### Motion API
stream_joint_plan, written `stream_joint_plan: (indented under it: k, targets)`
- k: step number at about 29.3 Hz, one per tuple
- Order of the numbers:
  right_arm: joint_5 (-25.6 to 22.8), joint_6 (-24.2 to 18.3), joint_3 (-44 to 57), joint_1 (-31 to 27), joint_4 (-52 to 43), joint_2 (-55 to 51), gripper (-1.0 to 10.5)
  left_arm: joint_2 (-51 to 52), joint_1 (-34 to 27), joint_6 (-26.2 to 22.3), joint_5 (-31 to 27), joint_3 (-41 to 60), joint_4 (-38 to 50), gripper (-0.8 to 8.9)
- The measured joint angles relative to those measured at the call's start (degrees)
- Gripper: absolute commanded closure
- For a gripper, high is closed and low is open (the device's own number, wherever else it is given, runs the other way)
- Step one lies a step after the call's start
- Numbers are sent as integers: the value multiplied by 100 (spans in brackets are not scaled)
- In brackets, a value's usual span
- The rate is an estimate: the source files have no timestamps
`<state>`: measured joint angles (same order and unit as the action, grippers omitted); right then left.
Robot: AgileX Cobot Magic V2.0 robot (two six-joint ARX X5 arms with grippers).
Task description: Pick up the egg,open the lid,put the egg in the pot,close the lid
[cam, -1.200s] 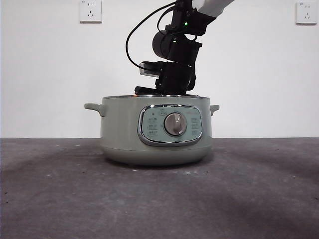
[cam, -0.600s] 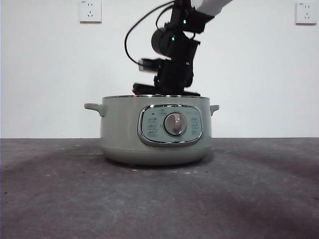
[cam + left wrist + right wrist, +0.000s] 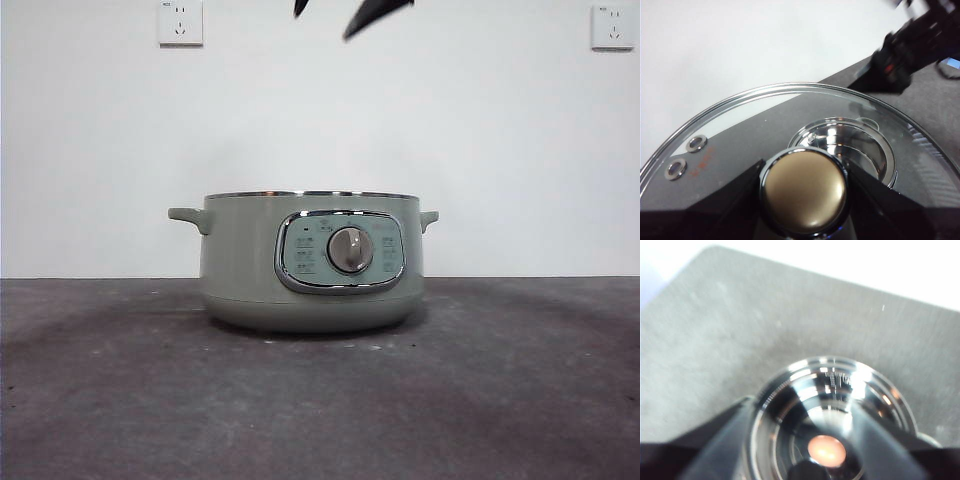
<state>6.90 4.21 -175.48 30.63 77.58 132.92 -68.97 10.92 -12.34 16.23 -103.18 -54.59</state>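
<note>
Front view: the pot (image 3: 311, 269) stands uncovered on the dark table (image 3: 120, 390), its chrome-framed control panel and silver dial (image 3: 350, 249) facing the camera. No lid sits on its rim. Only two black tips show at the top edge, well above the pot; this view does not tell which arm they belong to.

Left wrist view: the left gripper (image 3: 805, 192) is clamped on the knob of the lid (image 3: 740, 135), one black jaw on each side of the knob (image 3: 805, 190). The glass lid is held in the air, and the open pot (image 3: 845, 150) shows through the glass, lower down. The other arm (image 3: 910, 50), blurred, is beyond the lid's rim.

Right wrist view: the picture is blurred. The right gripper (image 3: 805, 440) hangs over the open pot (image 3: 835, 410) with its jaws spread wide and nothing between them. The egg (image 3: 826, 450) lies on the shiny pot floor, seen between the two jaws and well below them.
</note>
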Motion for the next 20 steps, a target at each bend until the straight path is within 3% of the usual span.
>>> stream_joint_plan:
  k: [6,12,20]
  targets:
    - [306,33,0,4,0,-1165,956,-234,-4,0,155,0,282,822]
    - [1060,-52,258,157,0,-2251,962,-540,-2,2,501,0,391,822]
    - [898,-297,2262,457,0,-3856,962,-1025,98,2,479,0,501,822]
